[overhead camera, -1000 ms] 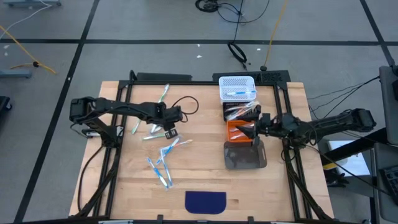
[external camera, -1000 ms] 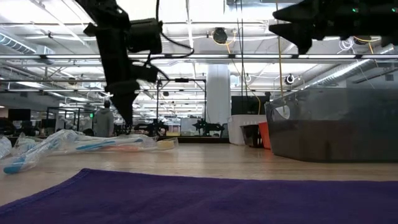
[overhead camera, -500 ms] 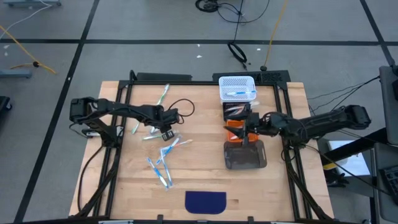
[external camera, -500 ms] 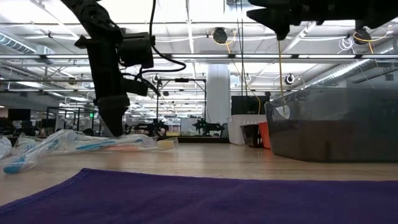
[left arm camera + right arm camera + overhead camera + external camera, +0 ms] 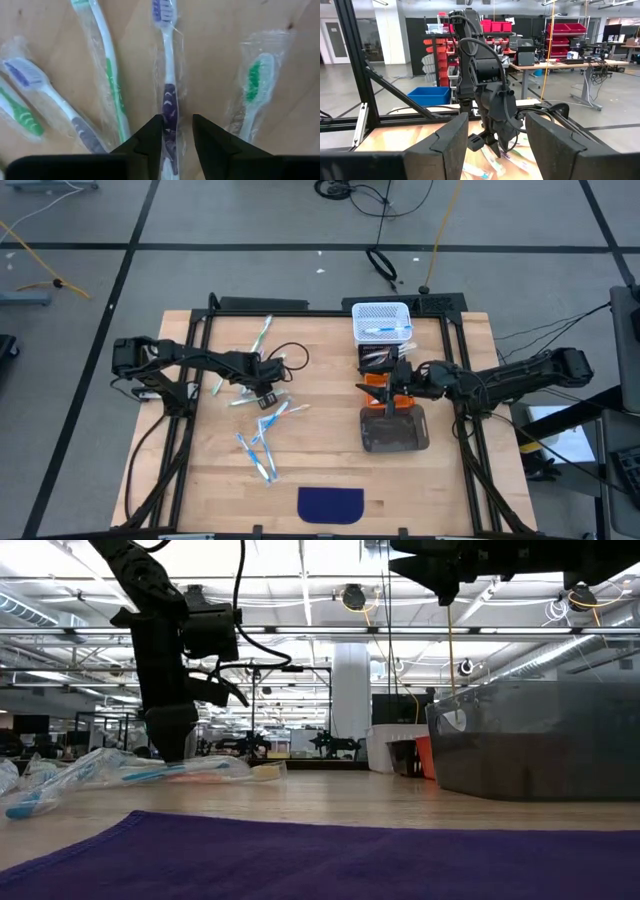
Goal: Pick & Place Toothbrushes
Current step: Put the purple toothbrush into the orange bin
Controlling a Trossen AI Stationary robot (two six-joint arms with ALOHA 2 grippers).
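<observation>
- Straddling a purple-handled toothbrush, the left gripper is down at the wooden table; its fingers stand either side of the handle, not clearly clenched, so whether it is grasped I cannot tell.
- Just beside that gripper lie other wrapped toothbrushes: a green-and-white one on one side, a green-headed one on the other, with bare wood between them.
- More toothbrushes lie scattered on the table nearer the purple cloth.
- The right gripper hangs above the bins with fingers spread and nothing between them.
- Below it sit the orange bin and the grey bin; beyond it the white basket holds a blue toothbrush.
- Open tabletop separates the two grippers.
</observation>
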